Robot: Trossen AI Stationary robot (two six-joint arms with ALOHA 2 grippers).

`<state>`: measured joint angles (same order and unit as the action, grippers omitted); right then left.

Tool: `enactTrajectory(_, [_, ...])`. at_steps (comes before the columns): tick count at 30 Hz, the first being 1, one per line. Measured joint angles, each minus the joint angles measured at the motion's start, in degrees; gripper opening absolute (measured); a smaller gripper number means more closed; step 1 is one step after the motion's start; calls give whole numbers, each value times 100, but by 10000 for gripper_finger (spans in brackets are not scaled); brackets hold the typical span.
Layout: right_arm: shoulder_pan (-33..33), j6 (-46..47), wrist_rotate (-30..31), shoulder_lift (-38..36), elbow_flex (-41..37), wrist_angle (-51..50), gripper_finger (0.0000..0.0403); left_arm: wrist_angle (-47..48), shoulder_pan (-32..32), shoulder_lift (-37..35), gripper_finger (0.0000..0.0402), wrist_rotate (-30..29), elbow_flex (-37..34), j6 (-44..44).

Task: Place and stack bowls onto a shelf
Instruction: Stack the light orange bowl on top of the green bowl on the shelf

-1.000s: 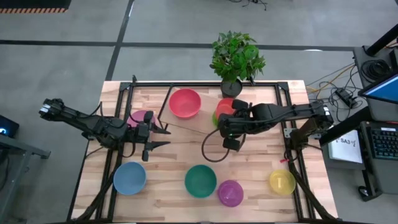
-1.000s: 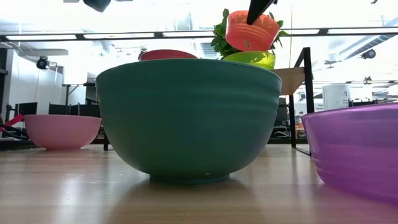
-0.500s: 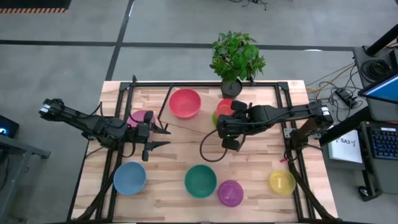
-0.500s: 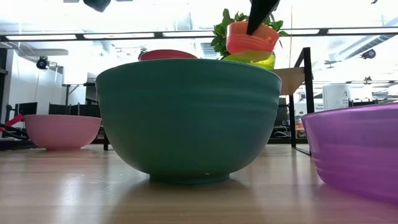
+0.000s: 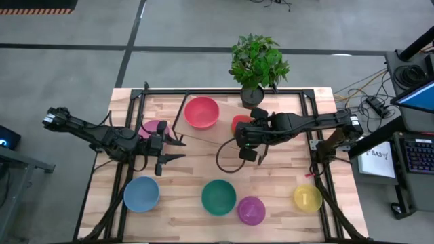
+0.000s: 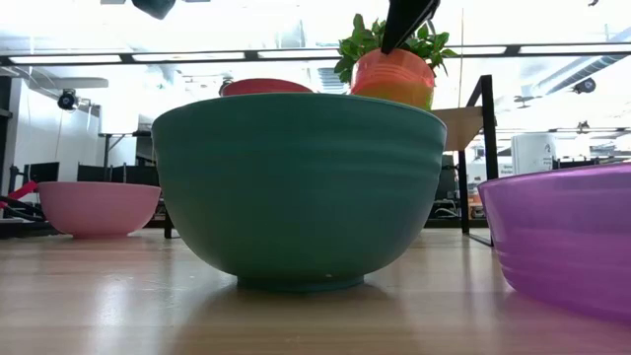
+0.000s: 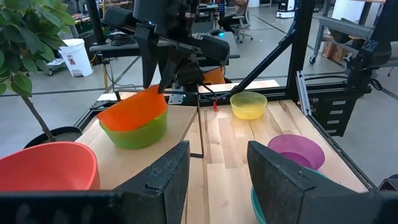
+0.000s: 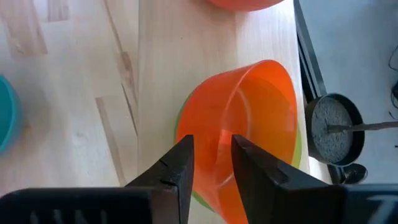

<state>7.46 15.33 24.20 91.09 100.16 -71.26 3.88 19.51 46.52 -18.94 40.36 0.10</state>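
Observation:
An orange bowl (image 8: 255, 118) sits tilted inside a lime green bowl (image 7: 140, 134) on the shelf (image 7: 180, 124), at the shelf's right end. A red bowl (image 5: 201, 112) stands on the same shelf to their left. My right gripper (image 8: 212, 163) hangs over the orange bowl, pointing steeply down and open, one finger on each side of the bowl's near rim. My left gripper (image 5: 180, 149) waits open over the table's left half, pointing level toward the shelf, with nothing between its fingers. My right gripper has one finger (image 8: 180, 165) outside the orange bowl's near wall (image 8: 214, 140) and the other inside it, coming from above. Whether either finger touches the wall, I cannot tell. The bowl rests in the lime green bowl, tipped toward the table's back.
On the tabletop stand a pink bowl (image 5: 153, 129) at the left and, along the near edge, blue (image 5: 141, 193), teal (image 5: 218, 196), purple (image 5: 251, 210) and yellow (image 5: 307, 198) bowls. A potted plant (image 5: 252, 95) stands behind the shelf's right end. Black frame posts rise at the table's sides.
My right gripper has sunk a little with the orange bowl. The bowl hung tipped above the lime green bowl a second ago and now sits down inside it, still slightly tilted. The left arm has kept still.

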Motion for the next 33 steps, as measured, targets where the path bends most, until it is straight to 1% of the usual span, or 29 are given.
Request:
enactTrajectory(4, [3,-23,-19,-23,0,-20,102,-2,0,0,146,0,0,-4])
enactTrajectory(8, [69,32,1,-116,0,91,94,-1,1,0,146,0,0,-81])
enactTrajectory(13, [138,-249,5,-294,-5,644,74,-31,0,-7,146,-2,0,-32])
enactTrajectory(15, [129,-438,130,-393,-98,1060,65,-74,0,-13,146,-2,0,48])
enactTrajectory(18, [157,-998,150,-641,-685,2177,48,-142,0,-13,146,-2,-2,73])
enactTrajectory(22, [164,-1649,34,-1141,-1885,4089,18,-58,1,-17,146,-3,-2,70])
enactTrajectory(25, [33,-1856,-25,-1585,-2705,5296,10,23,1,-41,146,-4,-2,13])
enactTrajectory(30, [-226,-1809,-104,-2116,-3748,6450,9,33,0,-51,146,-6,-4,54])
enactTrajectory(33, [-426,-1605,-413,-2257,-4158,6786,9,38,0,-41,146,-14,-7,188])
